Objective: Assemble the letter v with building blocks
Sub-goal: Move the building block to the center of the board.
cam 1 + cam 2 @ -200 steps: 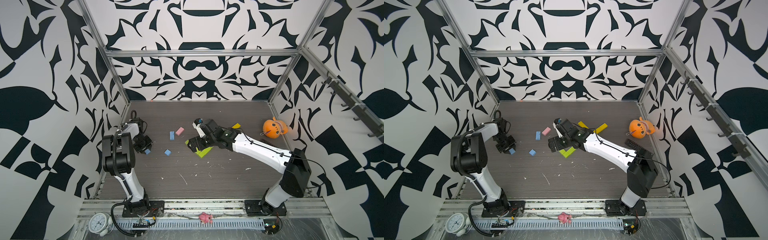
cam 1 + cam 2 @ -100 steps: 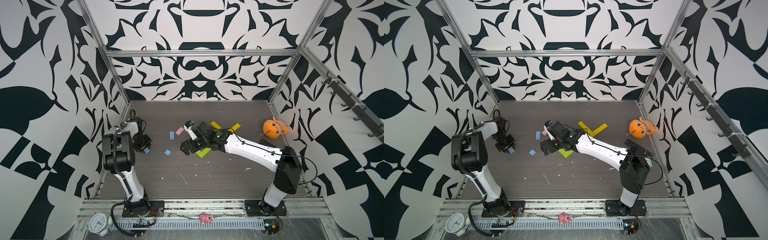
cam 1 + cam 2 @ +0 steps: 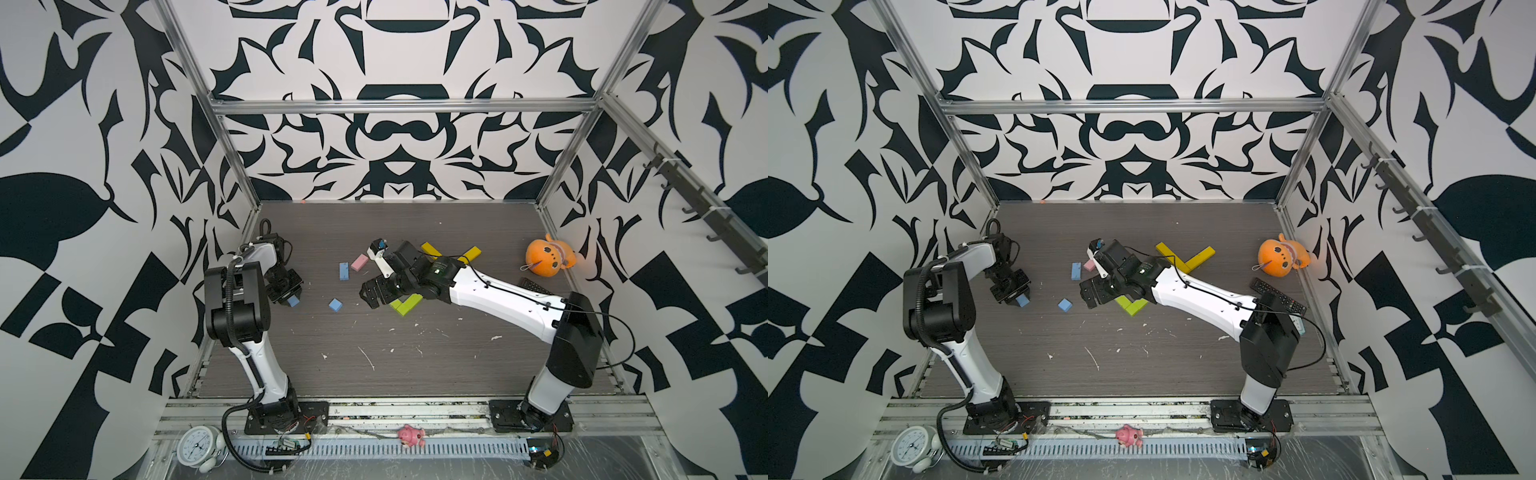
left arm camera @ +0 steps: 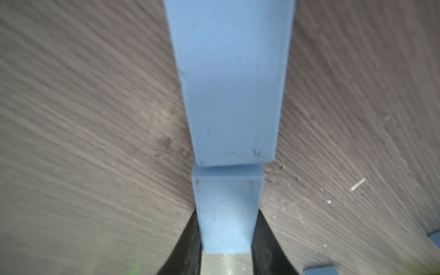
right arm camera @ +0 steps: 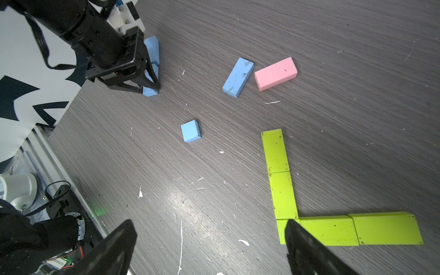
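Under left gripper: long blue block is hidden in both top views. It shows only in the wrist views, with its far end cut off in the left wrist view.
lime green blocks: two rows meet at a corner on the table. In both top views the right arm covers most of them and only the corner end sticks out.
yellow blocks: two strips angled like a V on the far side of the right arm. The arm and its cable cross where they meet.
pink block: just beside the loose blue block, near corners almost touching. In a top view the right wrist clips its edge.
small blue cube: lies alone between the two grippers, apart from everything.
orange plush: by the right wall, well apart from the blocks.
remote: partly behind the right elbow.
left gripper state: clenched on the short blue block, tips down at table level. The block's free end butts against the long blue block end to end, slightly offset.
right gripper state: jaws spread wide with nothing between them. It hovers between the small blue cube and the lime green blocks. One finger overlaps the lime corner in the wrist view, and contact cannot be told.
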`<state>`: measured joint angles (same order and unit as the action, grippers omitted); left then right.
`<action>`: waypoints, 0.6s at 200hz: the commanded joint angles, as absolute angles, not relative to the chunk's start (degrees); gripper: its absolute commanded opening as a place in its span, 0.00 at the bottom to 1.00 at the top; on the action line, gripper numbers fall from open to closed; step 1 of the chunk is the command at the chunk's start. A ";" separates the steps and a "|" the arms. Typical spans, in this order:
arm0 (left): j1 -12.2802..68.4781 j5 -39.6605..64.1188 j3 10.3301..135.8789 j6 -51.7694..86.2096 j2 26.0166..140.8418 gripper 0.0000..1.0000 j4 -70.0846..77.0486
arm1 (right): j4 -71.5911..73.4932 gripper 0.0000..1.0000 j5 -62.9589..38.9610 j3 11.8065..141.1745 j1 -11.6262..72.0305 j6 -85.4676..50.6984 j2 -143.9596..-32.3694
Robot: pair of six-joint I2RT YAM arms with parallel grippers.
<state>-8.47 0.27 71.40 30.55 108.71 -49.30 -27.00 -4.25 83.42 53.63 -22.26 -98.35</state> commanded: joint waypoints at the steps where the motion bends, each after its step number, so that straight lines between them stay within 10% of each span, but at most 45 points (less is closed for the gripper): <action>1: -8.88 0.00 71.48 29.98 111.88 0.29 -47.79 | -26.11 0.99 -3.60 85.95 53.78 -21.86 -97.57; 120: -8.96 0.35 72.24 30.23 112.75 0.30 -46.40 | -26.02 0.99 -3.60 85.93 53.94 -22.37 -98.00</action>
